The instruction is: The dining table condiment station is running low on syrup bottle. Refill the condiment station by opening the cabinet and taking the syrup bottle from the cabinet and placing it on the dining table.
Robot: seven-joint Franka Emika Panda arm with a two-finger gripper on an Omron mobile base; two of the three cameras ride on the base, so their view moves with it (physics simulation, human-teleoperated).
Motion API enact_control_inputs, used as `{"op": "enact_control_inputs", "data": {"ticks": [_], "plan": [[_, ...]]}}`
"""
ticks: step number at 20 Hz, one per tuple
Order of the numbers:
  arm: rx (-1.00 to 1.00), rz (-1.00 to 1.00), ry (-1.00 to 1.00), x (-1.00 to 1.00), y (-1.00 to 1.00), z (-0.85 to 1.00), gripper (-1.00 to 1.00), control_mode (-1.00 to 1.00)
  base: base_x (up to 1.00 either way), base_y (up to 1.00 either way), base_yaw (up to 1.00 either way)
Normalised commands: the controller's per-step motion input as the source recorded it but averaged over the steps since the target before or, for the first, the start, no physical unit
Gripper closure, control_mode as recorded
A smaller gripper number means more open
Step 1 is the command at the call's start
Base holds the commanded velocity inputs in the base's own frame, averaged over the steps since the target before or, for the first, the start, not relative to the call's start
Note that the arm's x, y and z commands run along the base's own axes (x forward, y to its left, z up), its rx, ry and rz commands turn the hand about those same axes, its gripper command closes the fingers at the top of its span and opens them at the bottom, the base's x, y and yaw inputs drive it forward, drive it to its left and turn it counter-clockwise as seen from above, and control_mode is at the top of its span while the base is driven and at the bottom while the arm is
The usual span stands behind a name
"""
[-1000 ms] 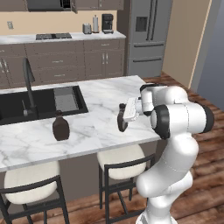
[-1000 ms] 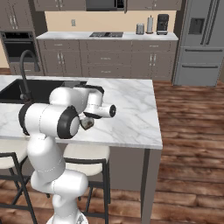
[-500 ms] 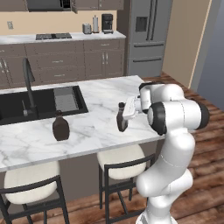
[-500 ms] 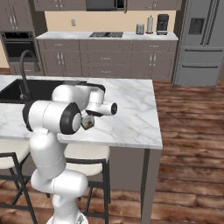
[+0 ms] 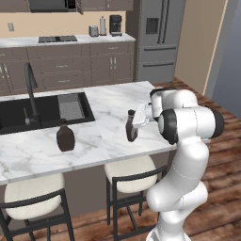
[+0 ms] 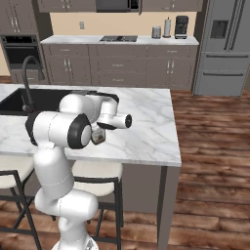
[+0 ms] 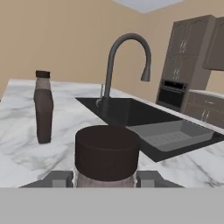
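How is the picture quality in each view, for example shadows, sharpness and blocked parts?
Left base view: even lighting, soft shadow beside the squat dark bottle. Right base view: the white arm hides most of the syrup bottle. Hand view: the bottle's black cap sits very close between the fingers and looks soft; the faucet is sharper.

A squat dark bottle stands upright on my tabletop, just in front of the black sink and its arched faucet. Two white-cushioned stools sit below. Against the far wall stands a grey fridge.
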Motion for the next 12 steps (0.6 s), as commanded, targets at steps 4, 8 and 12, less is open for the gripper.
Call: {"op": "enact_control_inputs", "data": {"ticks": [4, 8, 12], "plan": [[0.0, 0.0, 0.0, -0.01, 0.0, -0.19, 1.0, -1.0, 0.0, 0.0, 0.0], [0.0, 0.0, 0.0, 0.0, 0.0, -0.09, -1.0, -1.0, 0.0, 0.0, 0.0], [0.0, 0.0, 0.0, -0.05, -0.01, -0.01, -1.0, -1.0, 0.0, 0.0, 0.0]]}}
